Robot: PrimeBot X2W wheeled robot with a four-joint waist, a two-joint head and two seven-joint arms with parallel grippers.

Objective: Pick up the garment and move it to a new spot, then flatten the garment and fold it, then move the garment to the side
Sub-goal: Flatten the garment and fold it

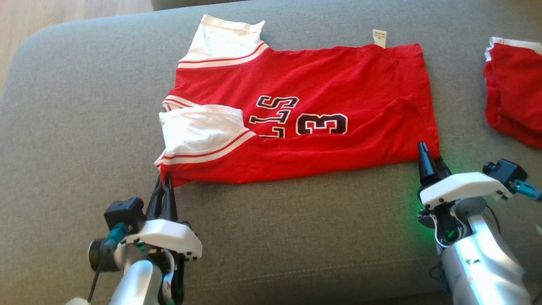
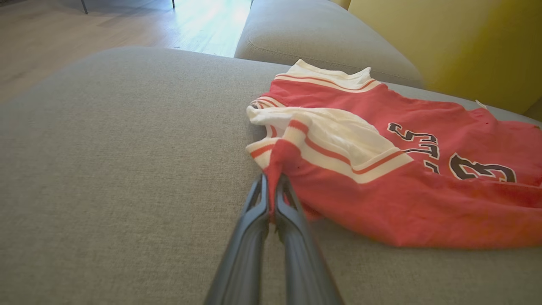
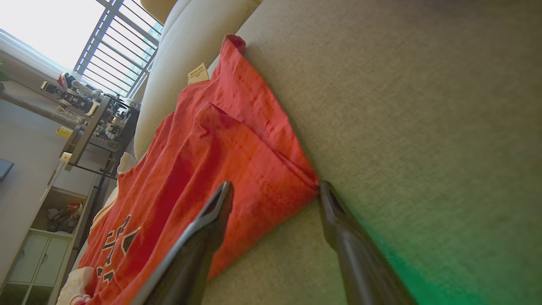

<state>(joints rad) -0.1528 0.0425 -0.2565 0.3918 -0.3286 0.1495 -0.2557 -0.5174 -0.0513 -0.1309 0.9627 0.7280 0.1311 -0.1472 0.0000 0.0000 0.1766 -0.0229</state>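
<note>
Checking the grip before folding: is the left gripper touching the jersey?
Touching. The left wrist view shows the left gripper shut on a corner of the jersey.

Head camera looks down on sofa (image 1: pixel 84 127); wrist cameras low, close, skimming it; all share jersey (image 1: pixel 338 80).

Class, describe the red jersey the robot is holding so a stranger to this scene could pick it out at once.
Start at the wide grey sofa cushion. Spread across its middle lies a red jersey with white sleeves, its near corner pinched by the left end effector. Unlike the rumpled red garment at the right edge, it shows black lettering and a numeral 3.
</note>
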